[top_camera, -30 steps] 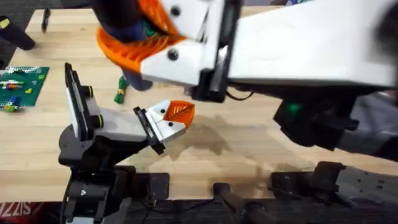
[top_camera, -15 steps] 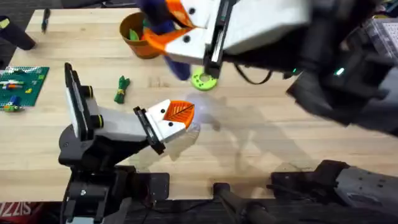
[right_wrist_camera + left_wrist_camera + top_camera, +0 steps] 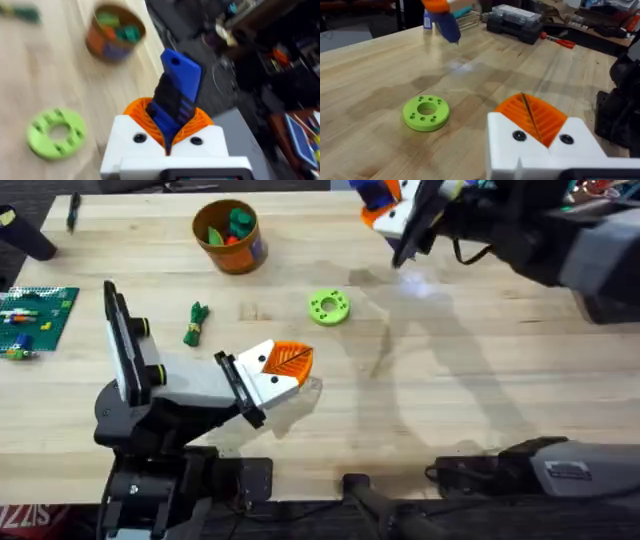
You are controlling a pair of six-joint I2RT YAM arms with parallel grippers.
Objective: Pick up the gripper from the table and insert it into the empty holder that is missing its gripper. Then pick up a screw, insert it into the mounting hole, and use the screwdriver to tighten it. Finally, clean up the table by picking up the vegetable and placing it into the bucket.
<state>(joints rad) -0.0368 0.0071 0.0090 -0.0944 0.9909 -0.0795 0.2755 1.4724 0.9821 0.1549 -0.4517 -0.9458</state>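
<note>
Screwdriver [image 3: 175, 97] clamped in the right gripper [image 3: 167, 145], beyond the lime disc [image 3: 328, 307].
The left gripper [image 3: 285, 370], fingers pressed together, rests near the disc; the vegetable [image 3: 195, 322] lies to the left of the disc.

Overhead looks down and forward over your table [image 3: 470, 410], whole top in view. Left wrist sits low, close to the disc [image 3: 426, 112], facing the far clutter. Right wrist is high, tilted down, blurry; probably the same disc [image 3: 54, 133] and bucket [image 3: 114, 35].
</note>
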